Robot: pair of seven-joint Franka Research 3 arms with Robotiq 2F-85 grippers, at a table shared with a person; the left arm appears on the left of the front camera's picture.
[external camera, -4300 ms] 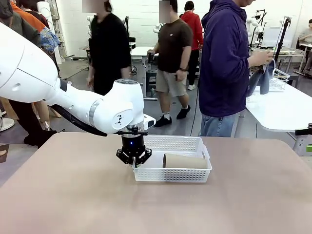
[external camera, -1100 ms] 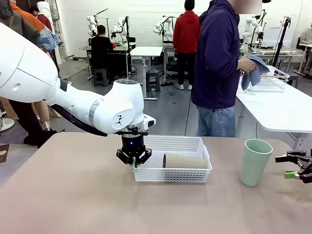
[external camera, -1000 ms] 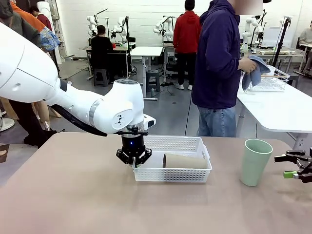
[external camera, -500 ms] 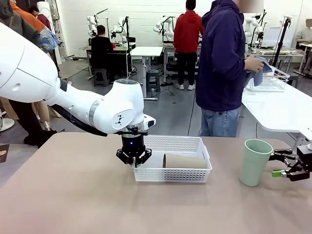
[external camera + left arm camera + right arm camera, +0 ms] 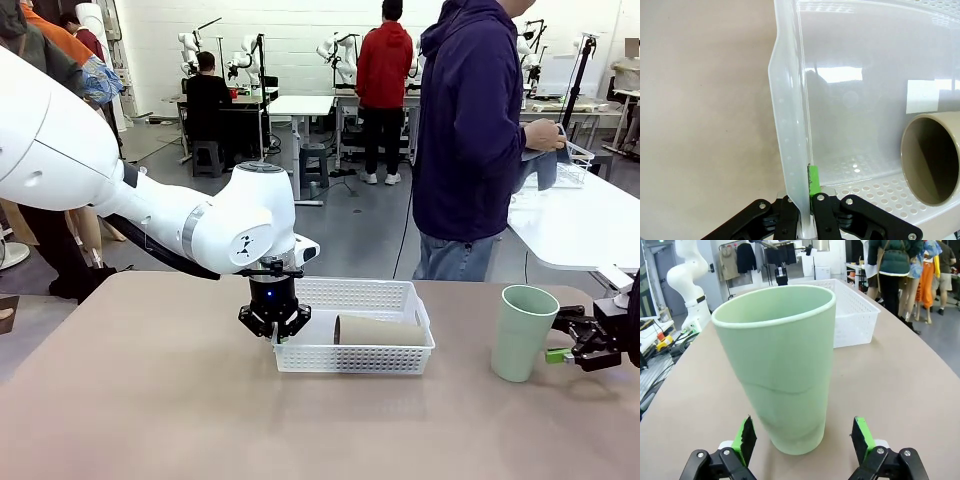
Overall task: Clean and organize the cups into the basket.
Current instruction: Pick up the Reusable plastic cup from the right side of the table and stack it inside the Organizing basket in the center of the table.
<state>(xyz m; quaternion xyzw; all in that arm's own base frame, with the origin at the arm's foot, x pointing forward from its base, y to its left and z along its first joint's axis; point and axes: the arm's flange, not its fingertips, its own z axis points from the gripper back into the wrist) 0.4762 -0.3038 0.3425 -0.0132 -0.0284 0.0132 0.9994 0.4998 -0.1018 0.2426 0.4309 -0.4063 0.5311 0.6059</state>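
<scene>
A white lattice basket (image 5: pixel 350 357) sits mid-table with a tan cup (image 5: pixel 380 330) lying on its side inside. My left gripper (image 5: pixel 272 325) is shut on the basket's left wall; in the left wrist view the wall (image 5: pixel 790 150) runs up between the closed fingers and the tan cup's mouth (image 5: pixel 932 160) faces the camera. A pale green cup (image 5: pixel 522 333) stands upright on the table at the right. My right gripper (image 5: pixel 562 341) is open just right of it; in the right wrist view the green cup (image 5: pixel 782 370) stands close ahead of the spread green pads (image 5: pixel 746 436).
The tan tabletop (image 5: pixel 150 400) is bare left of and in front of the basket. A person in a dark blue hoodie (image 5: pixel 470 130) stands at the far edge holding a cloth. A white side table (image 5: pixel 575 225) with a wire basket is at the back right.
My right gripper has moved left toward the green cup, from the picture's right edge to just beside it. The left gripper and basket have not moved.
</scene>
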